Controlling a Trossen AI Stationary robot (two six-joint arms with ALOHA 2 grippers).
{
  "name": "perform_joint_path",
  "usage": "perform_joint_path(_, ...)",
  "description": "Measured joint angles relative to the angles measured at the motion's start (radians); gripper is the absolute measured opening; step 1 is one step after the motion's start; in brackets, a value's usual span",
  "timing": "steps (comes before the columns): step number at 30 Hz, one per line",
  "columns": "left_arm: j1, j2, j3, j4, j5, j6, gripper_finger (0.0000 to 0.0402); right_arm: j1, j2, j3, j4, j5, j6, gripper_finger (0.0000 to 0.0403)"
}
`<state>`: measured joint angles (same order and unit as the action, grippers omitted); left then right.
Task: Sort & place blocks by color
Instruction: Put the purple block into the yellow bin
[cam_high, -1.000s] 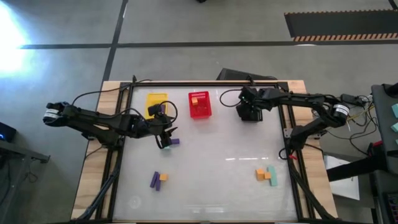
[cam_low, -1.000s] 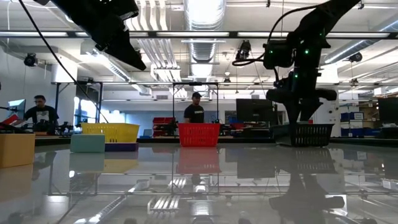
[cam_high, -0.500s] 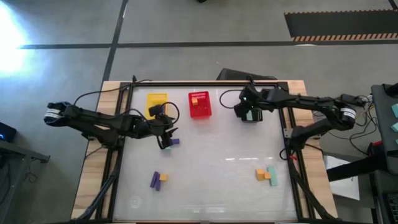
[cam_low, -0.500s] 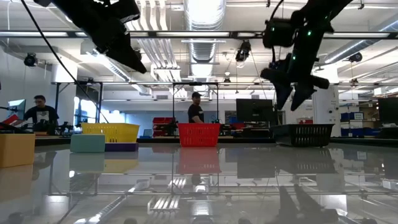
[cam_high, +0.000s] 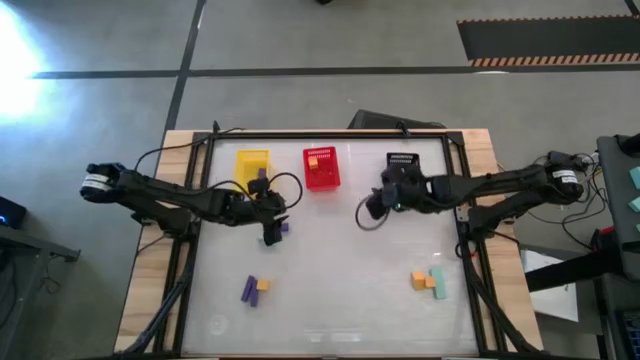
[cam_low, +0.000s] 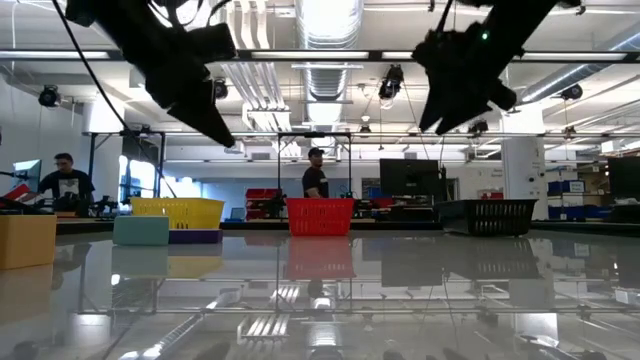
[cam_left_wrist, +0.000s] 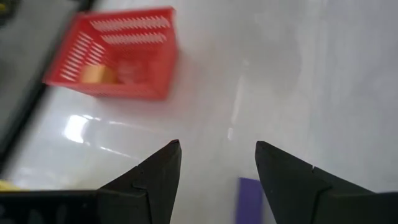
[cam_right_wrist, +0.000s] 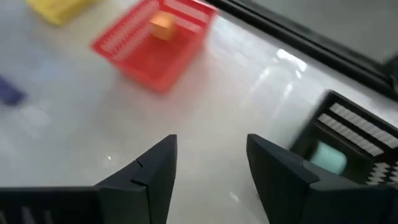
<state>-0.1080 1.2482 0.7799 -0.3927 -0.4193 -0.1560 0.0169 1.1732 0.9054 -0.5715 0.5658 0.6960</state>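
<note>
sorting looks partly done from what shows. the red basket (cam_high: 321, 168) near the top middle of the high view already has an orange block (cam_right_wrist: 162, 27) in it, and the black basket (cam_high: 401, 162) just to its right has a teal block (cam_right_wrist: 328, 157) sitting inside, which you can only really see from the right wrist view. there's a purple block in the yellow basket (cam_high: 252, 163) up at the top left of the table.

what's left: a purple block (cam_high: 283, 227) lying loose below the yellow basket, a purple bar (cam_high: 248, 289) touching a small orange block (cam_high: 263, 285) in the lower left, and an orange piece (cam_high: 418, 281) up against a teal piece (cam_high: 437, 283) in the lower right. so at least five blocks are on the glass, well apart from the baskets.

the left gripper (cam_left_wrist: 216, 163) is right over that loose purple block, fingers about half open with nothing between them, and the block peeks in just past the fingertips. my guess is that's the next pickup. the right gripper (cam_right_wrist: 210, 155) hangs near the middle of the table, just below the black basket, fingers also apart and empty.
</note>
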Motion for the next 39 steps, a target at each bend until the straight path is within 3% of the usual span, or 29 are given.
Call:
perform_joint_path(8,-0.001,0.114,0.001,-0.027,0.259,-0.026,0.0191,0.132,-0.001,0.000,0.031,0.099,-0.034,0.0170)
perform_joint_path(11,0.002,0.157,0.008,-0.059,0.310,-0.025,0.0191,0.155,0.003,-0.002,0.031,0.121,-0.038,0.0168)
perform_joint_path(24,0.078,0.308,0.040,-0.069,0.304,-0.003,0.0191,0.169,0.006,-0.028,0.031,0.143,-0.025,0.0170)
perform_joint_path(39,0.096,0.275,0.054,-0.133,0.282,0.011,0.0191,0.169,0.006,-0.049,0.035,0.143,0.001,0.0168)
